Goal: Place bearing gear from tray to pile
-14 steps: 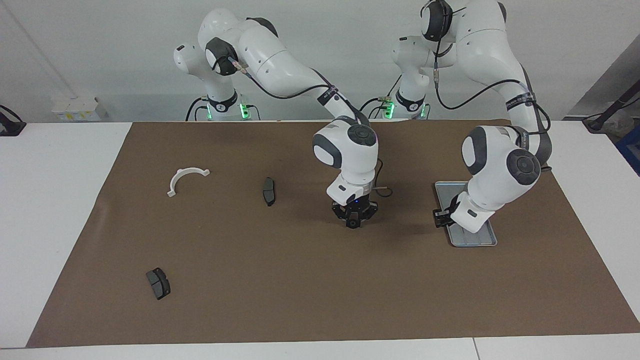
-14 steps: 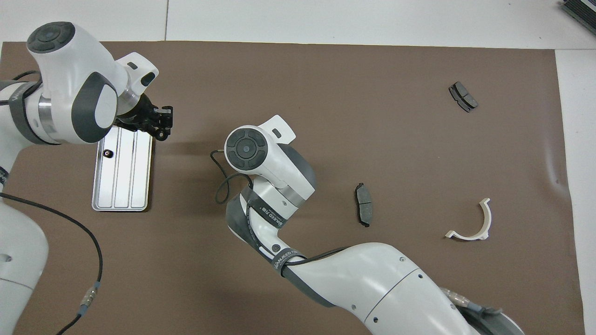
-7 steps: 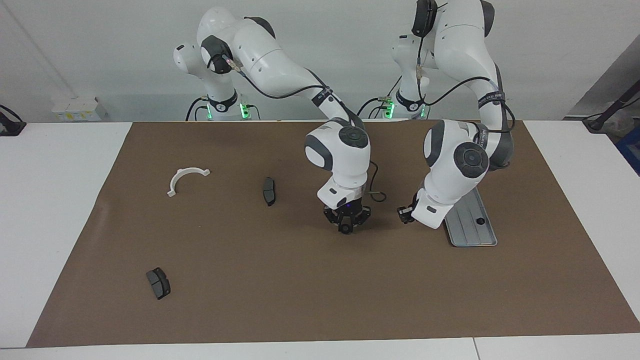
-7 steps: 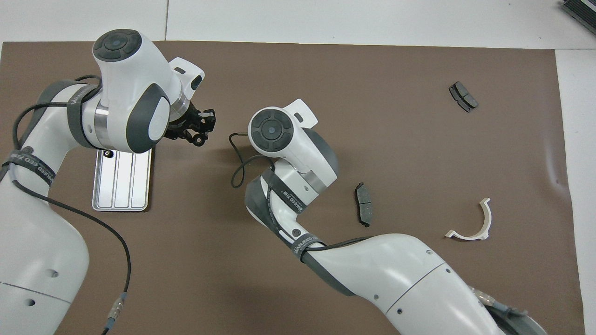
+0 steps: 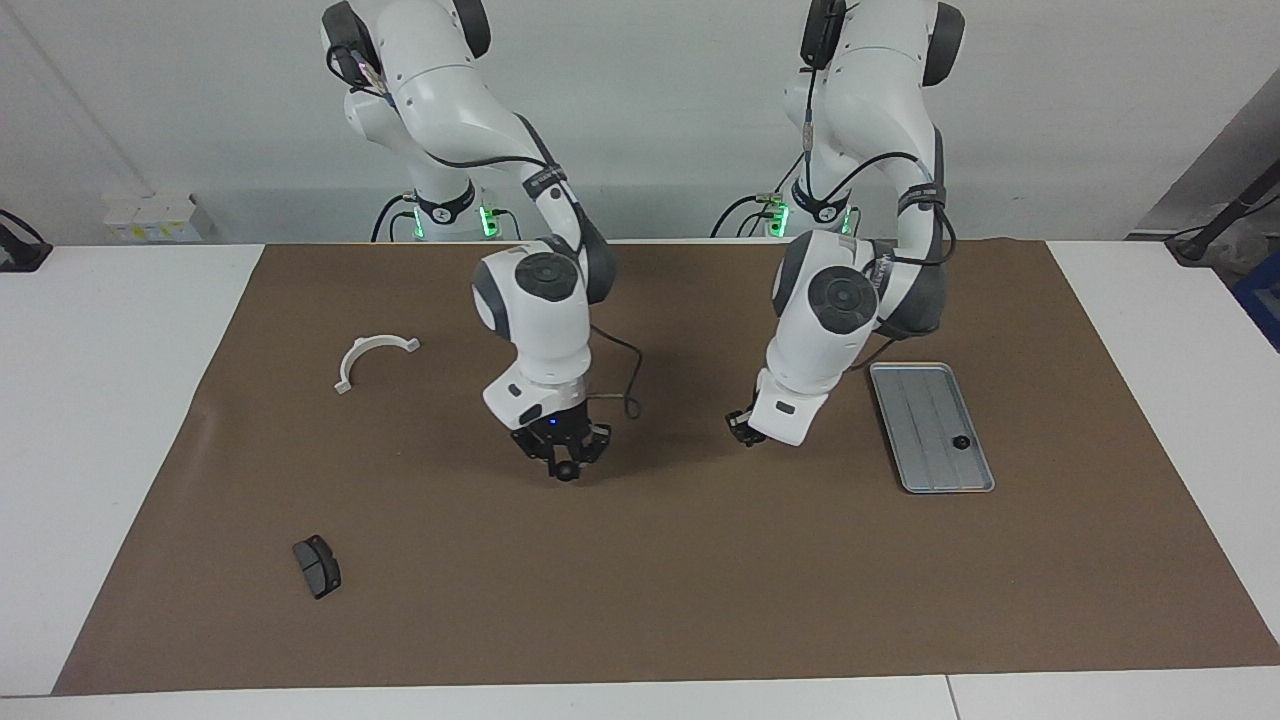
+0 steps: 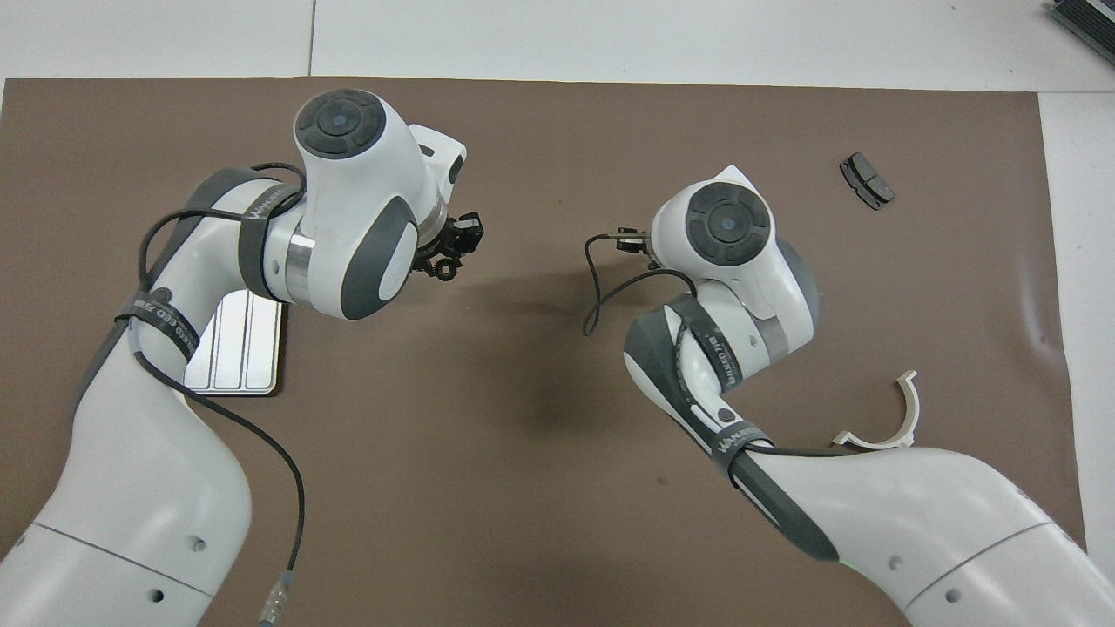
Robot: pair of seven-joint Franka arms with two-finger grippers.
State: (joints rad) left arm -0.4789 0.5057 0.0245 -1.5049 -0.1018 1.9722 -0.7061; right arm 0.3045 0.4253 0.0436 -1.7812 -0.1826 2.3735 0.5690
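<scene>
Both arms have swung toward the right arm's end of the table since a second ago: the left end effector (image 5: 741,425) has left the tray (image 5: 915,385) and now hangs over bare brown mat (image 5: 700,600) beside it, toward the middle, while the right end effector (image 5: 562,464) has travelled from the middle to a spot over the mat between the tray and the white half-ring bracket (image 5: 372,357). From overhead, the left end effector (image 6: 453,248) has its fingertips pinched on a toothed gear (image 6: 446,271), which juts out just below them. In the facing view the right end effector points straight down with its fingertips closed on a round black part (image 5: 566,471), held clear of the mat; overhead, its wrist covers it. One small black gear (image 5: 960,441) sits on the tray, near the corner farthest from the robots and toward the left arm's end. The tray itself has not shifted. Of the pile, the bracket (image 6: 888,418) lies toward the right arm's end, and one dark brake pad (image 5: 316,566) lies farther from the robots than the bracket, well apart from it. Where a second brake pad lay before, the right arm now blocks the mat in both views.
</scene>
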